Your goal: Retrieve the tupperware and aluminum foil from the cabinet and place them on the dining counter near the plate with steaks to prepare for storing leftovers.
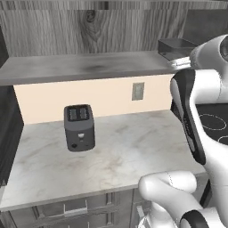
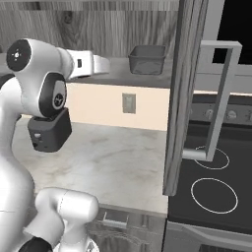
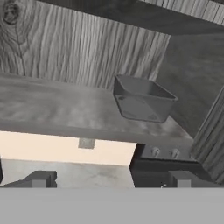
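Glossy white arm (image 1: 209,133), dark joints

I see the tupperware (image 3: 143,104) sitting upright at the right end of the cabinet (image 3: 87,48) shelf (image 1: 80,67); below, a toaster (image 1: 79,127) stands on the white surface (image 1: 116,156).

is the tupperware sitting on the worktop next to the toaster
No, the tupperware sits up on the cabinet shelf, while the toaster stands alone on the white worktop below.
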